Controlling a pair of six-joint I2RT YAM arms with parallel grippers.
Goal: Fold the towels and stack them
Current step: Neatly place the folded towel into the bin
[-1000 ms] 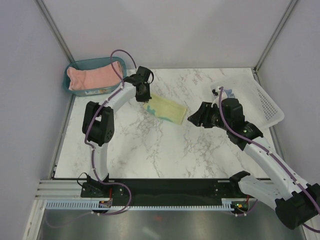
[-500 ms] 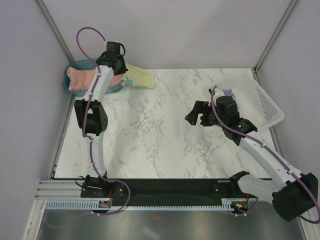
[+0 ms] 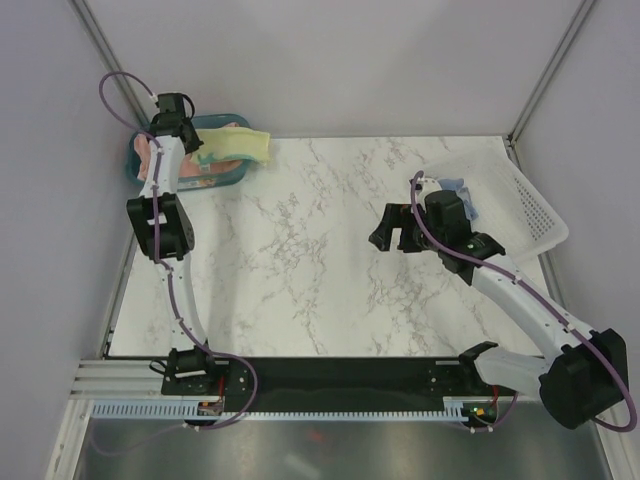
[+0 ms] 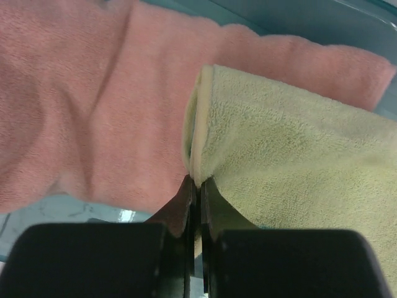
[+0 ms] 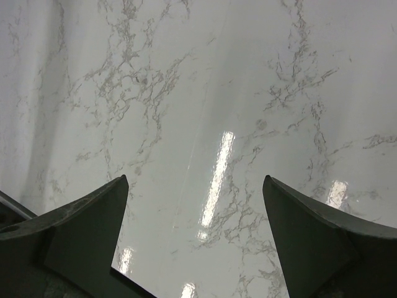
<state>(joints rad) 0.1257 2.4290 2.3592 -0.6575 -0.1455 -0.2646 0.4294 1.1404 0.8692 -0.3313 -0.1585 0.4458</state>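
My left gripper (image 3: 192,143) is shut on the edge of the folded pale yellow towel (image 3: 235,146) and holds it over the teal bin (image 3: 222,178) at the back left. In the left wrist view the yellow towel (image 4: 298,161) hangs from my pinched jaws (image 4: 197,183) above the folded salmon-pink towel (image 4: 93,118), which lies in the bin (image 3: 150,160). The light blue towel (image 3: 457,190) lies in the white basket, partly hidden by my right arm. My right gripper (image 3: 392,232) is open and empty over bare marble (image 5: 198,155).
The white perforated basket (image 3: 530,210) stands at the back right, tilted against the frame. The teal bin's far wall (image 4: 310,18) shows beyond the pink towel. Grey walls and frame posts close in the table on three sides.
My left gripper has carried the yellow towel from the table's middle back-left to over the teal bin. My right gripper has come down a little and opened wider.
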